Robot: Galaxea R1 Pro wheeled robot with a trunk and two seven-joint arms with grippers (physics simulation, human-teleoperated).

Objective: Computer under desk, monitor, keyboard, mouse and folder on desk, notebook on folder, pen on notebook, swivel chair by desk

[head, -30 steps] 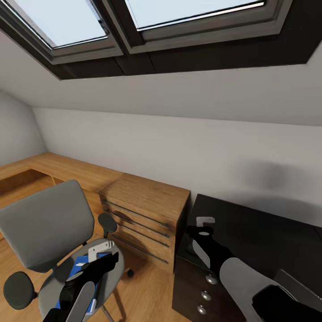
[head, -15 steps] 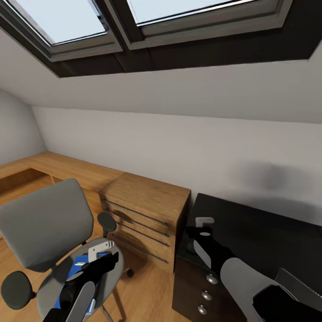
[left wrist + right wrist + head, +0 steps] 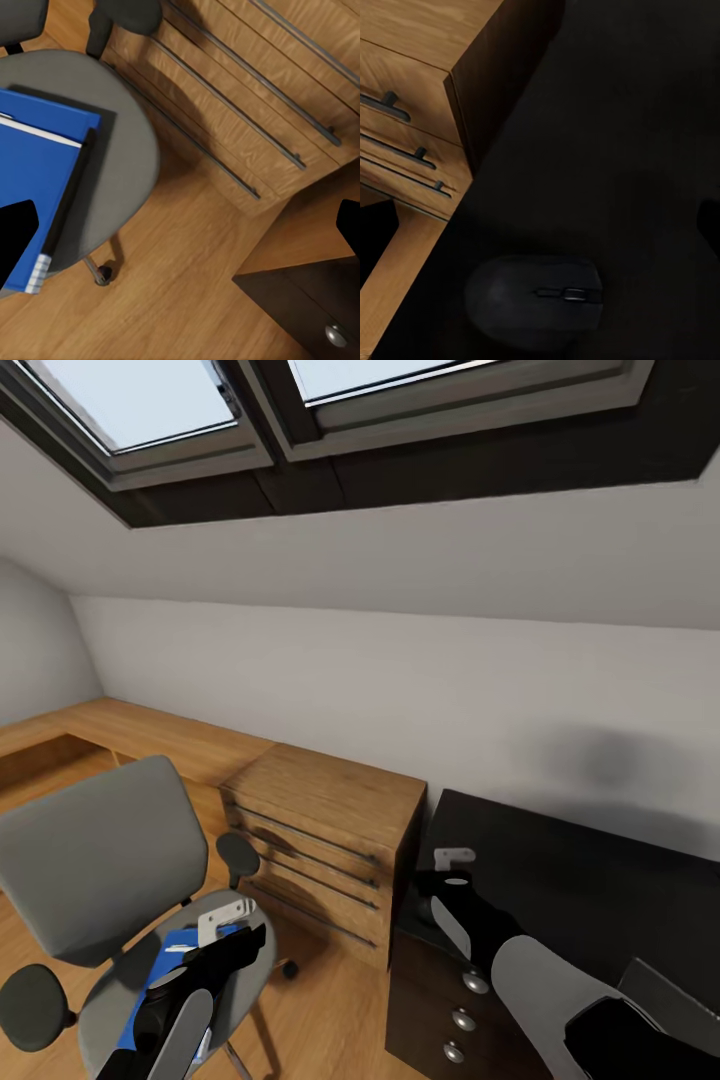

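The swivel chair (image 3: 95, 855) stands at the lower left, and the blue folder (image 3: 165, 960) lies flat on its grey seat. My left gripper (image 3: 228, 918) hovers open above the seat's right side. The left wrist view has the folder (image 3: 37, 169) on the seat (image 3: 127, 142), a dark strip along its edge, and black fingertips (image 3: 15, 240) spread wide. My right gripper (image 3: 455, 865) hangs over the left end of the black desk (image 3: 560, 870), open. The mouse (image 3: 536, 300) rests on the desk top just below it, untouched.
A light wooden drawer chest (image 3: 325, 840) stands between chair and desk, close to both. A black drawer cabinet (image 3: 455, 1010) sits under the desk's left end. A low wooden ledge (image 3: 120, 735) runs along the grey wall under the skylight (image 3: 300, 410).
The whole picture has shifted slightly, so the camera moved a little. Both arms keep about the same places over the chair seat and the desk end.
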